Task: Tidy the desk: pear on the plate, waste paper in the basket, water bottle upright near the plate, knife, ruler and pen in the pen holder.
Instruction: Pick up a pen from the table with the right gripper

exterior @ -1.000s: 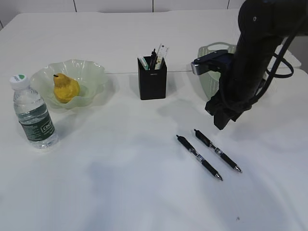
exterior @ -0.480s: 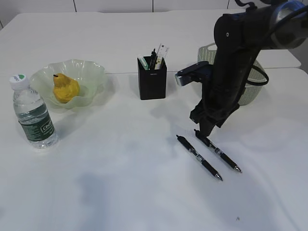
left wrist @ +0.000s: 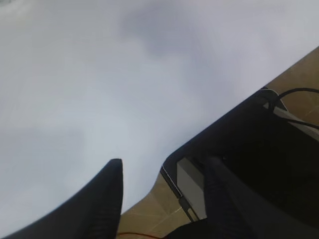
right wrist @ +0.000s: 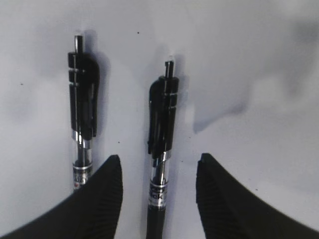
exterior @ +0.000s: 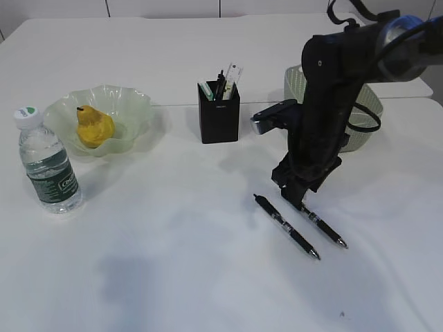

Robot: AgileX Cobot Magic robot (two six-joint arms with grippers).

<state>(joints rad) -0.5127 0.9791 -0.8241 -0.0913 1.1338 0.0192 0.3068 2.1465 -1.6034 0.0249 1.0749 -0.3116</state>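
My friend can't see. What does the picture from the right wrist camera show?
Two black pens lie side by side on a white table. The robot's right hand is open, its two dark fingers on either side of the right pen. The left pen is just outside them.

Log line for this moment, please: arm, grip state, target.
arm: right gripper | jaws: open, straddling one pen | contact: none seen | second pen beside it on table | left gripper: off-scene, open

black jointed right arm (exterior: 331, 104), glossy rounded housings, silver-grey wrist camera block (exterior: 271, 117), looped black cables, black curved ribbed gripper fingers (right wrist: 102, 199)
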